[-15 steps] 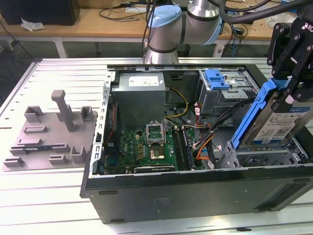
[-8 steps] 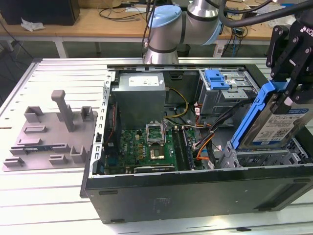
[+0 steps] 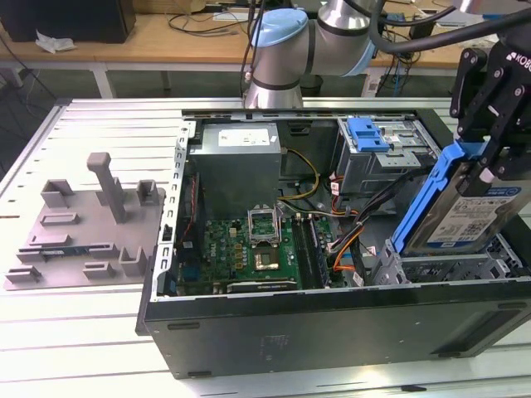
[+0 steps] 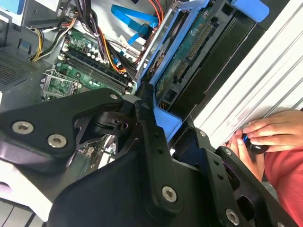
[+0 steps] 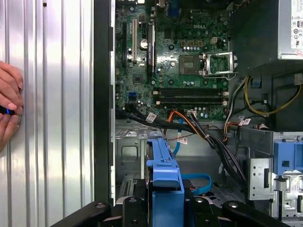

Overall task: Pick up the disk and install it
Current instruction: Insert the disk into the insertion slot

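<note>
Held in the partly open gripper (image 3: 481,162) by the upper end of its blue carrier: the disk (image 3: 477,217), hanging directly beneath the gripper, long axis steeply tilted, label facing outward. Just under its lower end, the metal drive cage (image 3: 448,269) in a corner of the open computer case (image 3: 332,319). Not yet seated, judging by the tilt. Beyond the case, on the ribbed tabletop (image 5: 57,118), a person's hand (image 5: 9,105).

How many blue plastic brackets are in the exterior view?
2. One bracket frames the disk, held by the pincer at the exterior view's right; the other bracket sits atop the drive cage. More may be hidden.
</note>
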You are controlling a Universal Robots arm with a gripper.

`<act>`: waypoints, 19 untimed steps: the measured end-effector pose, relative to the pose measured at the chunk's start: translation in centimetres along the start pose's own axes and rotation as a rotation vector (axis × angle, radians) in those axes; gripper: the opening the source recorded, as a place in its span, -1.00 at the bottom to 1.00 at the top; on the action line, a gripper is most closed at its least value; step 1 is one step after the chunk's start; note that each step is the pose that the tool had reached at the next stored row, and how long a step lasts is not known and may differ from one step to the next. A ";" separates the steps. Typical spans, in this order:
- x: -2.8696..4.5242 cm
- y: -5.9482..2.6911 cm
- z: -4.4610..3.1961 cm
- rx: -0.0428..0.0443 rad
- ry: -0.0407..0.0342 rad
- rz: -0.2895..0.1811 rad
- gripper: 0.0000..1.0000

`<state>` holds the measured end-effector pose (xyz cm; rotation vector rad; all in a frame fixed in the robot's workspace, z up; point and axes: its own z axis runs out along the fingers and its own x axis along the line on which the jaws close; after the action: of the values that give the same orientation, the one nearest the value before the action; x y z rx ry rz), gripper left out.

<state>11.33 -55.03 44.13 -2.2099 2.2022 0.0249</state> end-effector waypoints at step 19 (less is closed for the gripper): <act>0.03 0.00 1.20 0.0000 0.0000 0.002 -0.26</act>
<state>11.34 -55.03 42.93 -2.2079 2.2041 0.0249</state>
